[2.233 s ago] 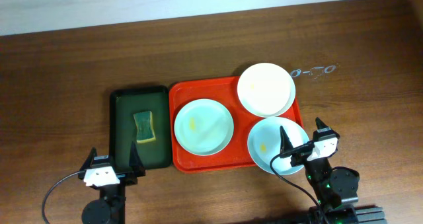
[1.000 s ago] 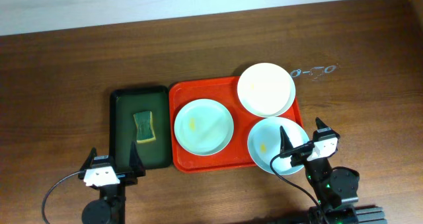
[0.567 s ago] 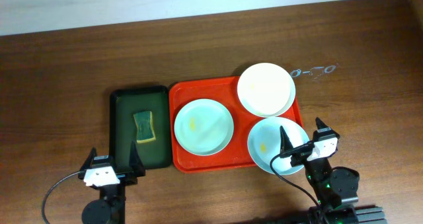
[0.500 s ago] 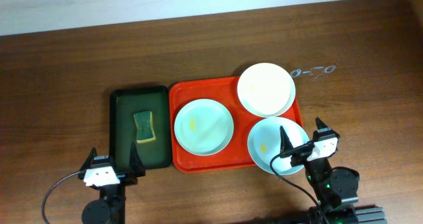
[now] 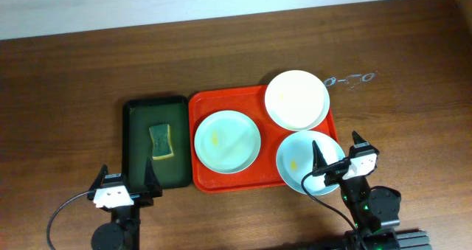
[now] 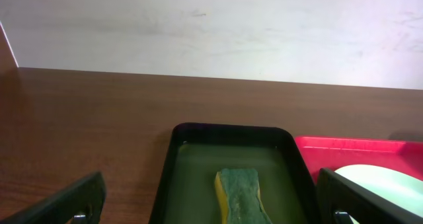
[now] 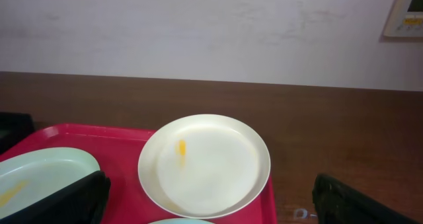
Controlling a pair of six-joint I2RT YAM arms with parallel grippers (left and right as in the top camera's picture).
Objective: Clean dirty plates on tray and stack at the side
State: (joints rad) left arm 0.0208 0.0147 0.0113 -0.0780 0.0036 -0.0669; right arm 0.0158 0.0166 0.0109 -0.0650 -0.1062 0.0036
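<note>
Three plates lie on the red-orange tray (image 5: 200, 178). A white plate (image 5: 296, 99) with a small yellow smear is at the tray's back right; it also shows in the right wrist view (image 7: 203, 161). A pale mint plate (image 5: 226, 140) with a yellow smear is at the tray's left (image 7: 33, 174). A third mint plate (image 5: 299, 161) with a yellow smear is at the front right, partly under my right gripper (image 5: 337, 155). My right gripper (image 7: 205, 207) is open and empty, well above that plate's right edge. My left gripper (image 5: 124, 185) is open and empty near the front edge (image 6: 211, 207).
A dark green tray (image 5: 137, 143) stands left of the red tray and holds a green-and-yellow sponge (image 5: 160, 142), also in the left wrist view (image 6: 241, 194). A small shiny mark (image 5: 351, 79) lies on the table at the right. A white wall runs along the table's back.
</note>
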